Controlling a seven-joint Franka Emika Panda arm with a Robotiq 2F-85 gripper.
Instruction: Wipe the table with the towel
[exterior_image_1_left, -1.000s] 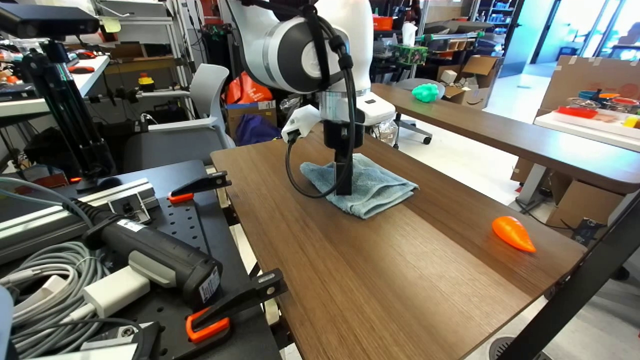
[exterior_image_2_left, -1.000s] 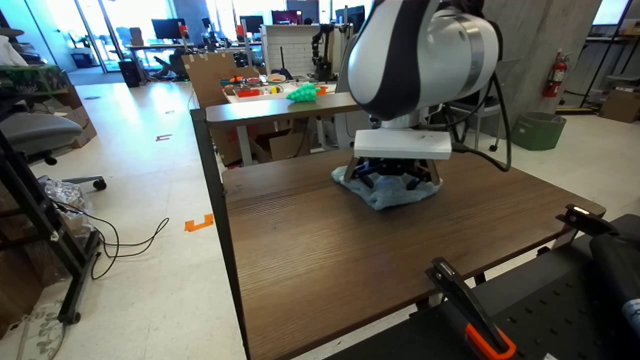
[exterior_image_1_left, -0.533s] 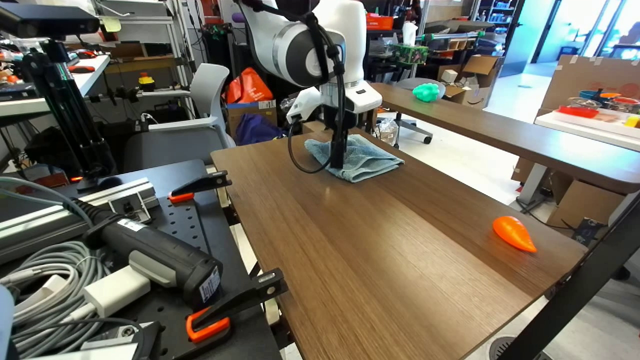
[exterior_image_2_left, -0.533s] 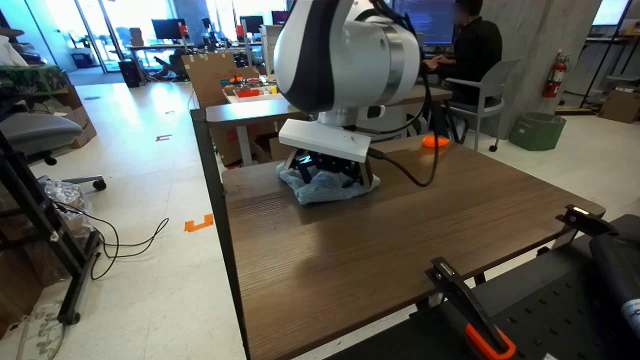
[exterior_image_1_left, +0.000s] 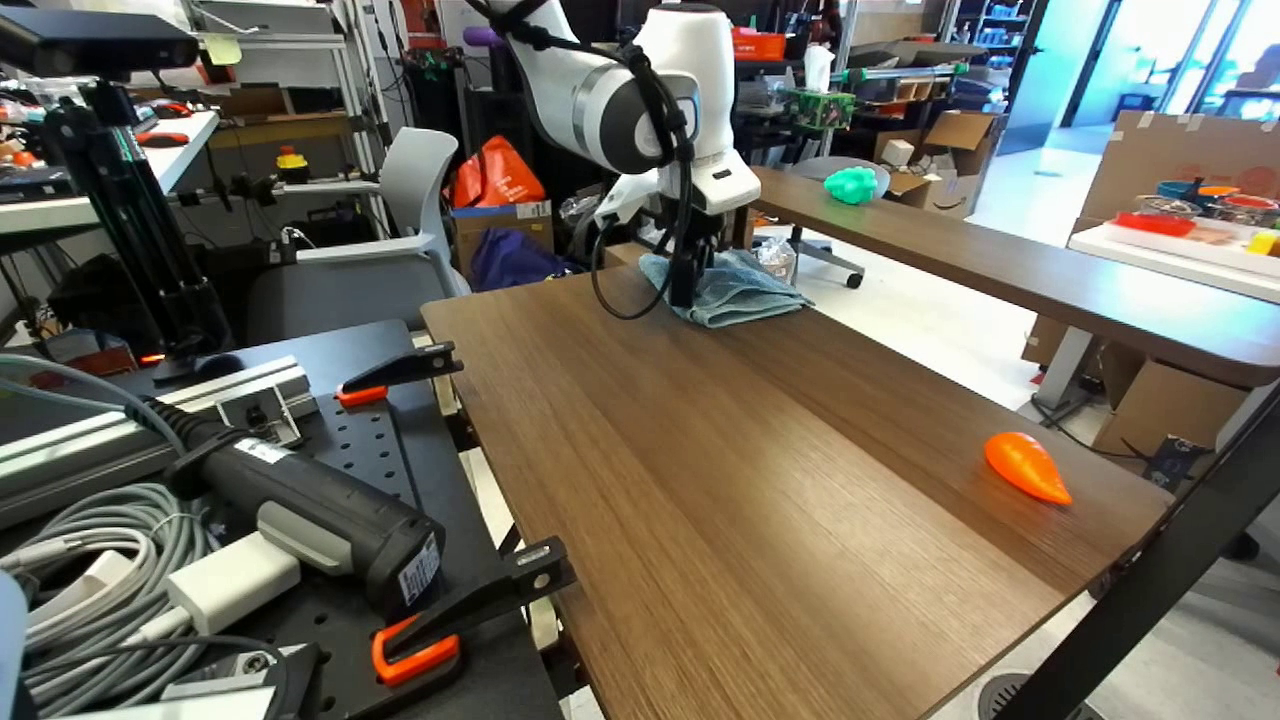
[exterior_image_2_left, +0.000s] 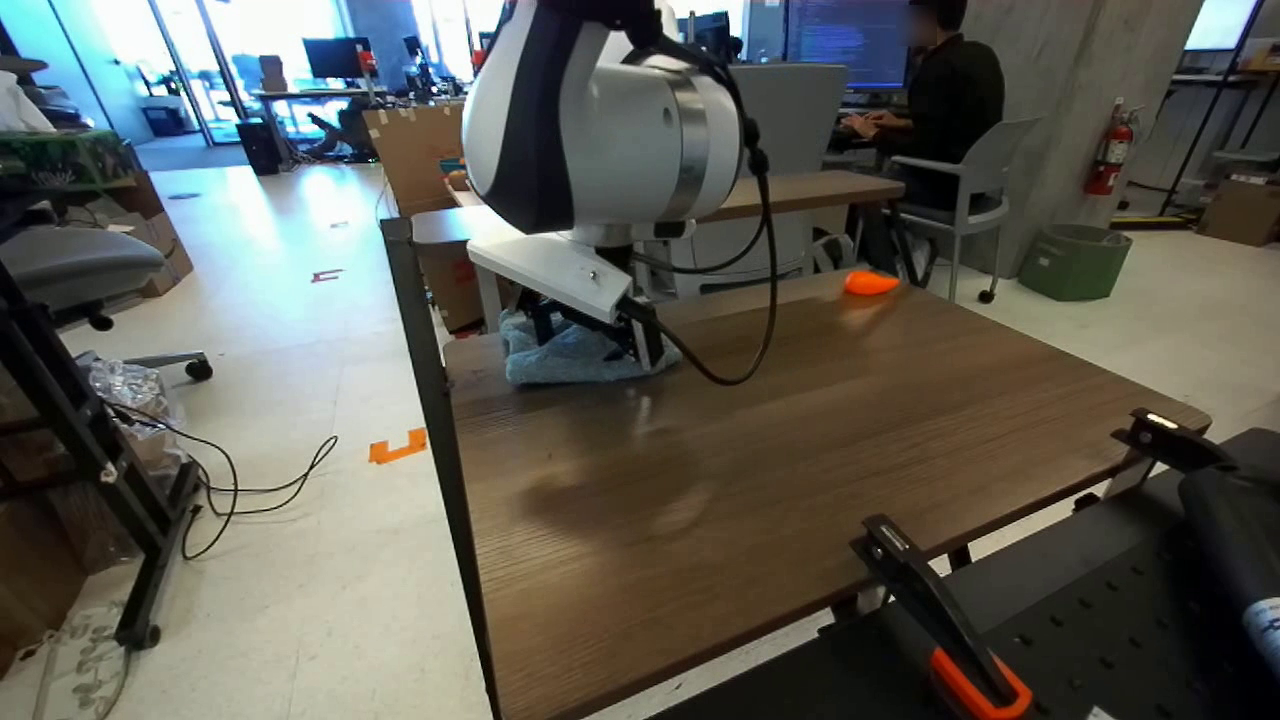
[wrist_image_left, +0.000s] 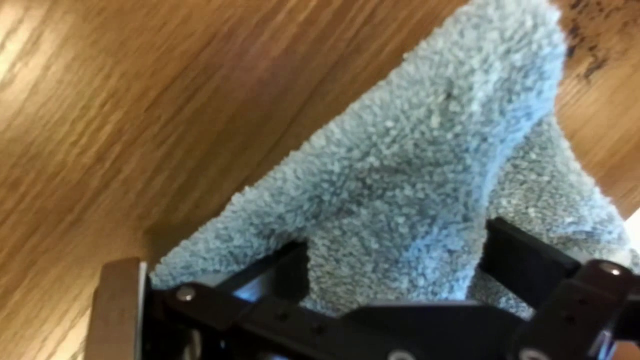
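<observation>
- Towel (wrist_image_left: 390, 190): light blue-grey, folded and rumpled; laid on the table (exterior_image_1_left: 780, 480) near a corner, close by the edge, as seen in both exterior views.
- Gripper (exterior_image_1_left: 684, 290): pointed downward and rested on the towel; jaws spread wide, cloth bunched up between them.
- Arm (exterior_image_2_left: 600, 130): white with black bands; extended over the same end of the table.
- Cable (exterior_image_2_left: 760, 165): black; hung in a loop beside the gripper.
- Dark flecks (wrist_image_left: 585, 55): scattered on the tabletop beside a towel corner, in the wrist view; their nature cannot be told.
- Orange object (exterior_image_1_left: 1025, 468): teardrop-shaped; laid on the table, well apart from the towel.
- Green object (exterior_image_1_left: 851, 185): knobbly; placed on a second table (exterior_image_1_left: 1000, 270).
- Clamps (exterior_image_1_left: 500, 592), two: black and orange; fitted at the edge of a dark perforated bench (exterior_image_1_left: 370, 460), just beside the table.
- Handheld device (exterior_image_1_left: 335, 505): black; laid on the bench.
- Person (exterior_image_2_left: 950, 100): dark-clothed; seated in the background.
</observation>
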